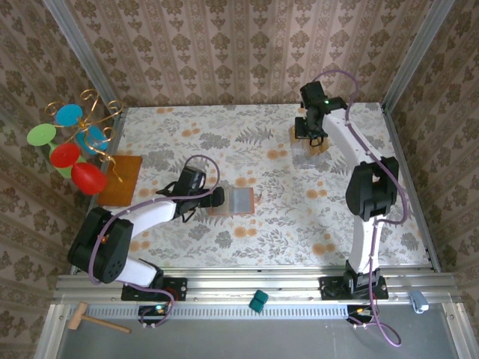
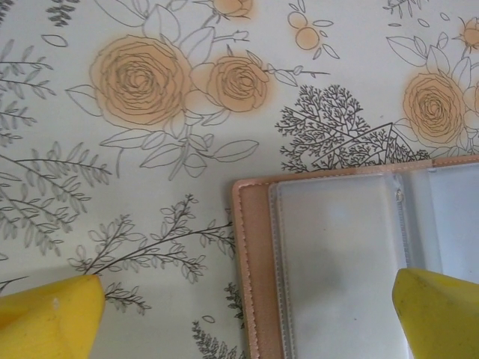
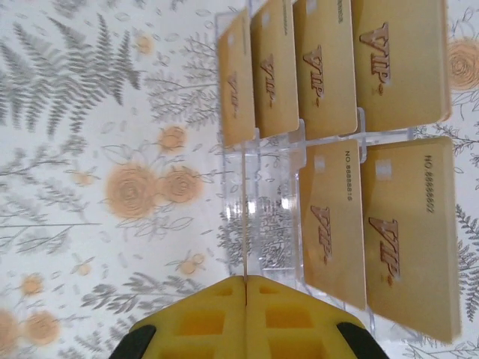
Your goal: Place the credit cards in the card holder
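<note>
Right claw (image 3: 245, 286) first: its yellow fingers (image 3: 202, 323) are squeezed flat against each other, and a thin tan line runs straight out of the seam between them; looks to me like an edge-on card (image 3: 245, 224) pinched there, standing in a clear stand (image 3: 278, 149). The rest of the credit cards (image 3: 329, 67) sit in that same stand; two gold-tan ones stamped VIP are just off to the side of the tips in the nearer row, four more are lined up in the row beyond. From the top view the right claw (image 1: 313, 140) is right at the stand (image 1: 319, 147).

Left claw (image 2: 243, 314) is spread as wide as it goes and has nothing in it; one finger (image 2: 52, 318) hangs over bare floral cloth (image 2: 150, 149), the other finger (image 2: 441, 314) hangs over the card holder (image 2: 337, 262); can't tell if it's actually touching. The holder lies open and flat just ahead of the tips, clear pockets facing up, and its stitched salmon edge falls about midway between the two fingers. In the top view the left claw (image 1: 217, 197) sits just beside the card holder (image 1: 241, 202); the holder is well apart from the right claw and the cards.
</note>
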Tool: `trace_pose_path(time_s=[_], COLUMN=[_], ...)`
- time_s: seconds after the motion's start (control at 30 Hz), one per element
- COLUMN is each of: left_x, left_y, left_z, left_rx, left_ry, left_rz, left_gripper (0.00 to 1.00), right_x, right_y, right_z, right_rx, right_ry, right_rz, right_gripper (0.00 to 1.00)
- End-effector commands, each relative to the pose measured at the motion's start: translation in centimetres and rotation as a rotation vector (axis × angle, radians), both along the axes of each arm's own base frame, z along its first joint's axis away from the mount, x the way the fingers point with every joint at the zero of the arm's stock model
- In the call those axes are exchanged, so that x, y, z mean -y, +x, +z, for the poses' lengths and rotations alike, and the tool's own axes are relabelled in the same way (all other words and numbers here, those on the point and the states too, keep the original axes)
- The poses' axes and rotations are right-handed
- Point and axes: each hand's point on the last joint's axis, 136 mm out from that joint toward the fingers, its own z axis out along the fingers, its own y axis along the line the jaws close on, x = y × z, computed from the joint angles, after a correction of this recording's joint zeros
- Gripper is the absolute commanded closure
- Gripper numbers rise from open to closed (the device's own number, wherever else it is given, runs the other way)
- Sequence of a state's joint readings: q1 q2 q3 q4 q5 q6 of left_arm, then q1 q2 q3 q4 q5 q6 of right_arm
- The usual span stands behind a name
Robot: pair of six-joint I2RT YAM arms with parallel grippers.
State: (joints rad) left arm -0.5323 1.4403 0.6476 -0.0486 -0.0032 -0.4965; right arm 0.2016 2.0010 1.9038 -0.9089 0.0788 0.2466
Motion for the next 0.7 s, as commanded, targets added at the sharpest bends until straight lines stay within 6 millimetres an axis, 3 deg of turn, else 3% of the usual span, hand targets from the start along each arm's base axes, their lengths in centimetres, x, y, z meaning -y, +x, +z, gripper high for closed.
trace_pose_path(time_s=[0.0, 0.17, 0.37, 0.67], left_x=[0.1, 0.5, 1.4, 3.2], left_y=[-0.4, -0.8, -1.1, -1.7], left_z=[-1.0, -1.4, -1.5, -2.2], left_rx=[-0.012, -0.012, -0.005, -0.013], left_ry=[0.014, 0.021, 0.022, 0.014], left_rz=[0.011, 0.009, -0.001, -0.016], left_gripper=[0.0, 0.0, 0.0, 0.0], right_x=[-1.4, -2.8, -4.4, -4.3], right_y=[-1.4, -4.1, -8.0, -11.5], right_z=[1.9, 2.7, 2.2, 1.3], right_rx=[0.035, 0.076, 0.088, 0.082], right_ry=[0.086, 0.205, 0.332, 0.367], right_rz=[0.008, 0.01, 0.02, 0.025], right_gripper=[1.0, 1.0, 1.0, 1.0])
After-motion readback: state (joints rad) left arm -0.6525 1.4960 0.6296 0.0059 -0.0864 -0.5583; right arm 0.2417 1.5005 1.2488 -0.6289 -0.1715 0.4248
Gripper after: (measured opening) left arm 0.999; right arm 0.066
